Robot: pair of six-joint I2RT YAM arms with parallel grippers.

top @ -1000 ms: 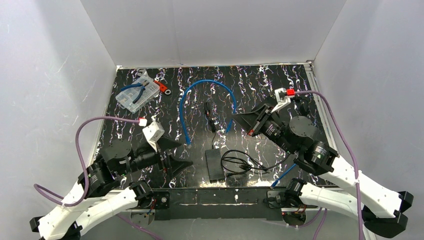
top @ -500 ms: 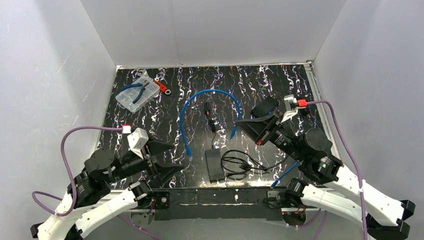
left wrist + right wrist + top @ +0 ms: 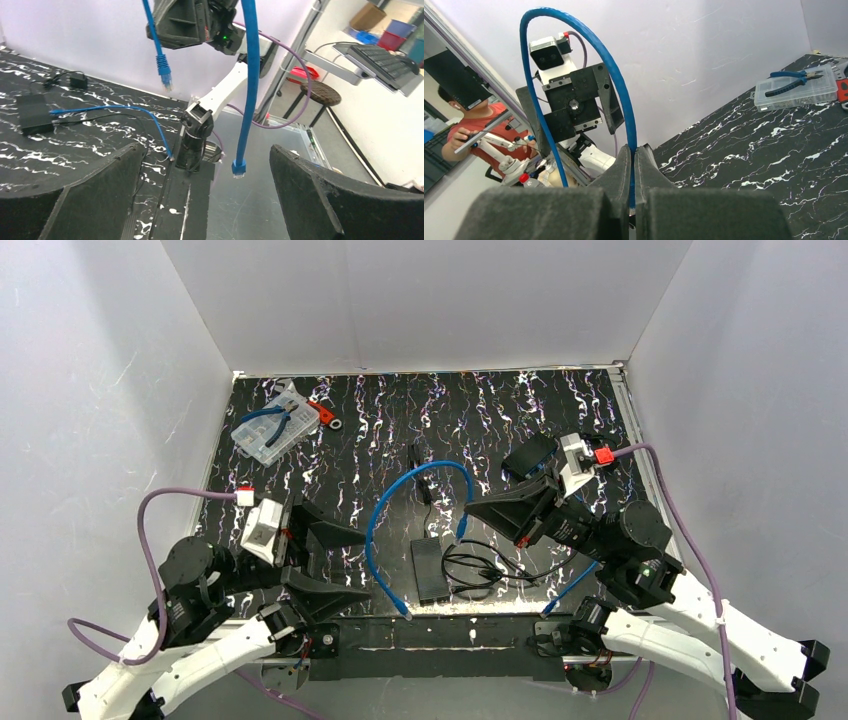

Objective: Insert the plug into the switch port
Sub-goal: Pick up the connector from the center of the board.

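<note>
Clamping the blue cable (image 3: pixel 249 75) in the right pincer (image 3: pixel 632 160), squeezing it tight a little way behind one plug (image 3: pixel 164 79). Carrying that cable clear of the tabletop (image 3: pixel 520 410): arching up out of the grip, then dropping to a second plug (image 3: pixel 238 168) dangling free near the front edge. Holding the gripped plug in the air, pointing downward, beside the far right corner of the black power adapter as seen from above. Resting there flat on the tabletop with dark leads coiled at its right.

Standing released on the left: left pincer (image 3: pixel 362 562) spread wide, grasping nothing, framing the dangling end in its wrist view without touching it.

Judging the job as partway along: cable picked up, plug lifted, nothing seated yet. Remaining, by the look of it: turning the plug to face a port, lining it up, pushing it home, and perhaps steadying the switch with the free pincer.
</note>
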